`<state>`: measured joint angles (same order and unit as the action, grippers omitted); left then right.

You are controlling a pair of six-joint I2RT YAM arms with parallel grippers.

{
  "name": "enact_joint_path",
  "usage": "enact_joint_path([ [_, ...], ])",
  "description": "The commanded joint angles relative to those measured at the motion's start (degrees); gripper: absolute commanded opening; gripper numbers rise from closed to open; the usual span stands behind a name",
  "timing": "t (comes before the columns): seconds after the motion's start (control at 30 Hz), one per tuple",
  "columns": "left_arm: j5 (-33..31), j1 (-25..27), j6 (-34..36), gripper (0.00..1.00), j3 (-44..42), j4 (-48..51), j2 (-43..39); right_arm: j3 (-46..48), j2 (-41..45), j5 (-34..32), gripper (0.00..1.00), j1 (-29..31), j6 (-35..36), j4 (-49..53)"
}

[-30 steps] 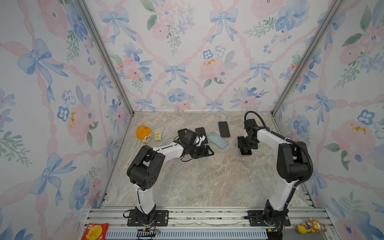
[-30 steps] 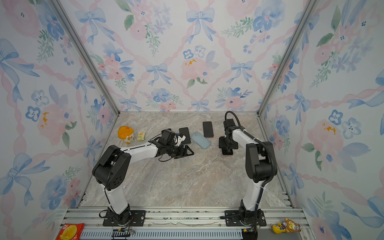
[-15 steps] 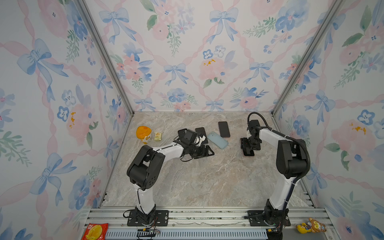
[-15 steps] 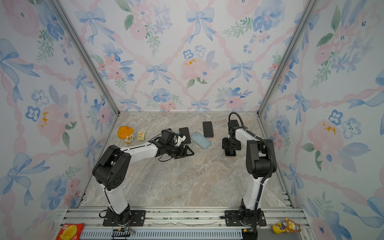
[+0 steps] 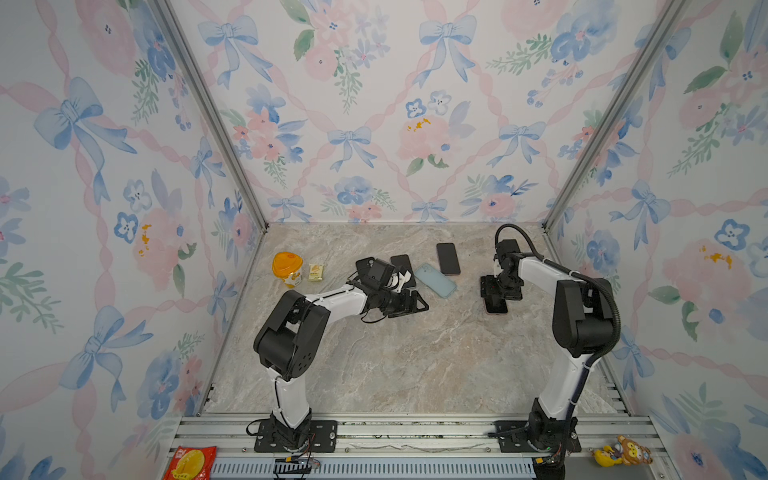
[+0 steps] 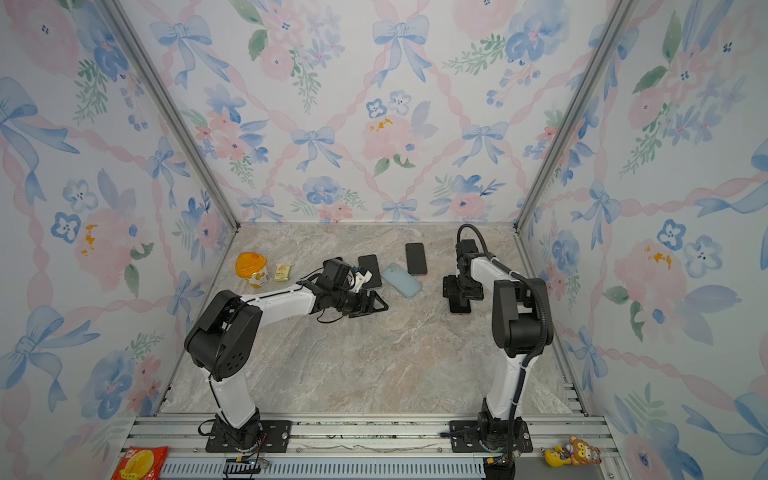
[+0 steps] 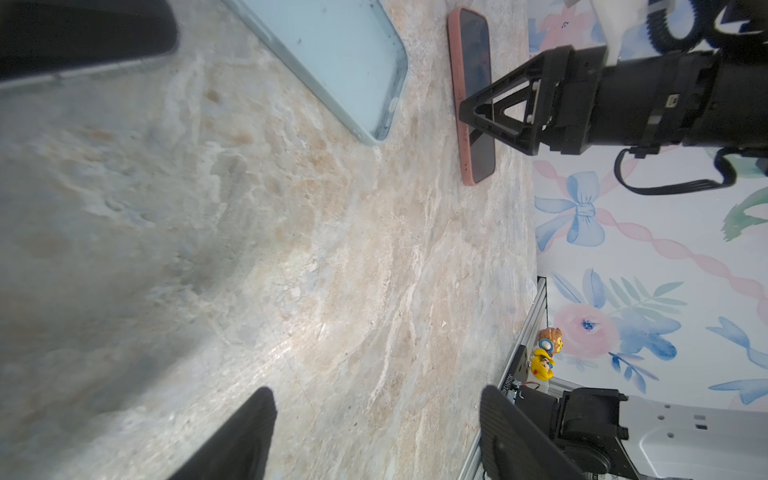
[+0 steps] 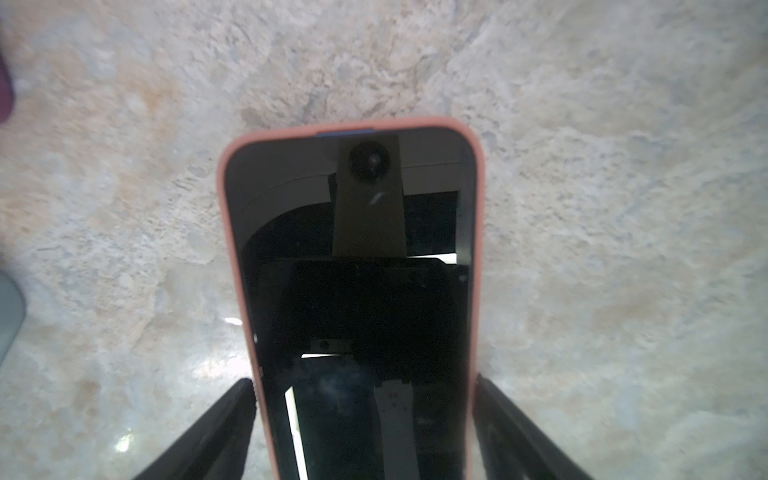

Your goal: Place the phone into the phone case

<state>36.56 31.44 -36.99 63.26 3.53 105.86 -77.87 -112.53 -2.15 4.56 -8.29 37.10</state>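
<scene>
The room is a booth with walls (image 5: 374, 124) of flowered paper on three sides. The marble surface (image 5: 395, 353) has much free place in front, and the things lie toward the back. The two arms are about equally near. The right hand (image 5: 498, 296) stands directly over the phone (image 8: 357, 291). The phone lies flat, screen up, on the right part of the surface, and it appears already seated in a pink case (image 8: 415, 124). Its long axis runs from front to back. The fingers (image 8: 216, 432) stand one at each long edge, just beside it; whether they press it or stand free of it, one cannot tell. The left hand (image 5: 415, 305) is released and empty, well apart from the phone, near an empty light blue case (image 5: 436, 280).
</scene>
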Motion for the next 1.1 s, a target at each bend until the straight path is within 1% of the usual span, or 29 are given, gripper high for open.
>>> enact_joint_path([
  [0.0, 0.7, -0.4, 1.7, 0.78, -0.4, 0.6, 0.7, 0.5, 0.0, -0.3, 0.85, 0.4, 0.4, 0.1],
  [0.23, 0.2, -0.5, 1.6, 0.79, -1.0, 0.7, 0.3, 0.0, 0.6, -0.6, 0.88, 0.7, 0.7, 0.6],
  [0.37, -2.5, 0.4, 0.8, 0.77, -1.7, 0.7, -1.8, -0.8, 3.8, -0.6, 0.87, 0.9, 0.0, 2.8],
  [0.43, -2.8, 0.6, 0.4, 0.77, -1.5, 0.7, -2.3, -0.7, 6.3, -0.3, 0.87, 1.4, -1.1, 2.9],
  [0.5, -2.9, 0.5, 0.2, 0.76, -1.0, 1.0, -2.0, -0.9, 7.8, 0.1, 0.86, 2.6, -2.5, 3.4],
  [0.63, -3.5, 0.6, -0.4, 0.76, -0.5, 1.9, -2.4, -0.6, 9.8, -0.6, 0.85, 7.7, -4.3, 2.2],
  [0.83, -5.6, 0.6, -1.4, 0.76, 0.6, 2.4, -2.3, -3.7, 7.7, -3.6, 0.83, 14.6, -6.7, 2.3],
  [0.93, -5.9, 0.5, -1.4, 0.76, 2.6, 2.7, -0.7, -7.1, 4.6, -4.3, 0.83, 16.2, -6.8, 3.2],
  [1.07, -7.2, -0.2, -1.4, 0.77, 3.7, 3.0, -0.4, -10.0, 1.6, -5.0, 0.83, 16.9, -6.7, 3.3],
])
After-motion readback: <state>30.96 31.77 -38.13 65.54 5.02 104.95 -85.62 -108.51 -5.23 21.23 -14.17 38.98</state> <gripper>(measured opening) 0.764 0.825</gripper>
